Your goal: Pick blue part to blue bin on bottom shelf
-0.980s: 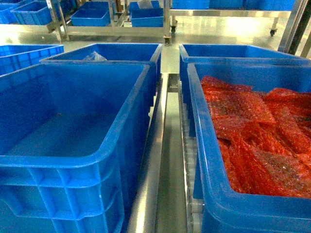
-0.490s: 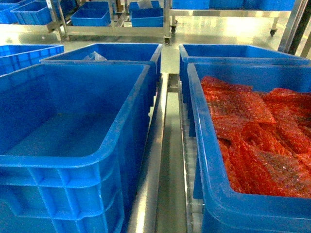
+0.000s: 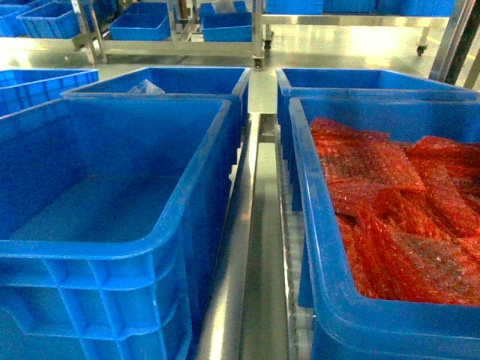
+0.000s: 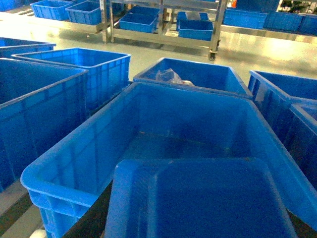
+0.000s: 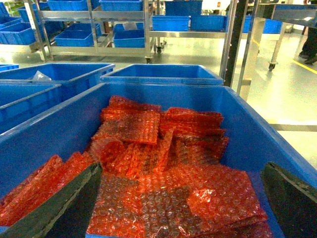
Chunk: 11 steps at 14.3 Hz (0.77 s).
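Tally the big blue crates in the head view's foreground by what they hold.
Crate with red bubble-wrap bags: 1
Crate with clear plastic: 1
Crate showing nothing inside: 1
Crates with insides hidden: 2
Total: 5

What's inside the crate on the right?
Red bubble-wrap bags fill the right crate, piled and overlapping. The floor and anything beneath them are covered; no blue part shows.
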Tool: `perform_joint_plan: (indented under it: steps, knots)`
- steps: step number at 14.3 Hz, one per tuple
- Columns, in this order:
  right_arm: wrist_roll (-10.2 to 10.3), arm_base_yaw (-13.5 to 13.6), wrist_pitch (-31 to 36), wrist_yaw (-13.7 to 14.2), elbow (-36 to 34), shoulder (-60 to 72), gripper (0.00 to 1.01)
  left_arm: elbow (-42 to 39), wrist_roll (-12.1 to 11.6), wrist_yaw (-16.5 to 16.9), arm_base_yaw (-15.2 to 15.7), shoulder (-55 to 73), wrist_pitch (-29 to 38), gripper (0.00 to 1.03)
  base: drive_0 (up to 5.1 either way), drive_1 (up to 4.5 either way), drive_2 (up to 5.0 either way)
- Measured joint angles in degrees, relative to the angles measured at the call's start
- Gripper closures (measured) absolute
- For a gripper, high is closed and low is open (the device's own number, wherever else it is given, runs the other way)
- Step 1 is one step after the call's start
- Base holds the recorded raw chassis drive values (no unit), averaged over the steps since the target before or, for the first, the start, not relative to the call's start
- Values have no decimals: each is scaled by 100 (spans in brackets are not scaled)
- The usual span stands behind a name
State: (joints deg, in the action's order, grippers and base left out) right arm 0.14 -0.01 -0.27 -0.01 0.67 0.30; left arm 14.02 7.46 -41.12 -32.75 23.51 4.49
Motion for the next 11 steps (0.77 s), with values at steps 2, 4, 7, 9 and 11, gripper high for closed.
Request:
perform_joint_plan:
  steps: [2, 4, 7, 9, 11]
  knots:
    - [0, 0, 0, 0, 0, 0, 3, 0, 0, 0, 0, 0, 0, 60, 0, 0, 0]
    - [0, 0, 0, 0, 0, 0, 3, 0, -2, 0, 0, 0, 0, 60, 0, 0, 0]
    - [0, 0, 0, 0, 0, 0, 3, 0, 0, 0, 0, 0, 0, 60, 0, 0, 0]
    - [0, 0, 0, 0, 0, 0, 3, 79, -24, -461, -118, 111, -367, 60, 0, 0, 0]
    - [0, 0, -2, 0, 0, 0, 3, 160, -37, -319, 133, 811, 192, 60, 0, 0, 0]
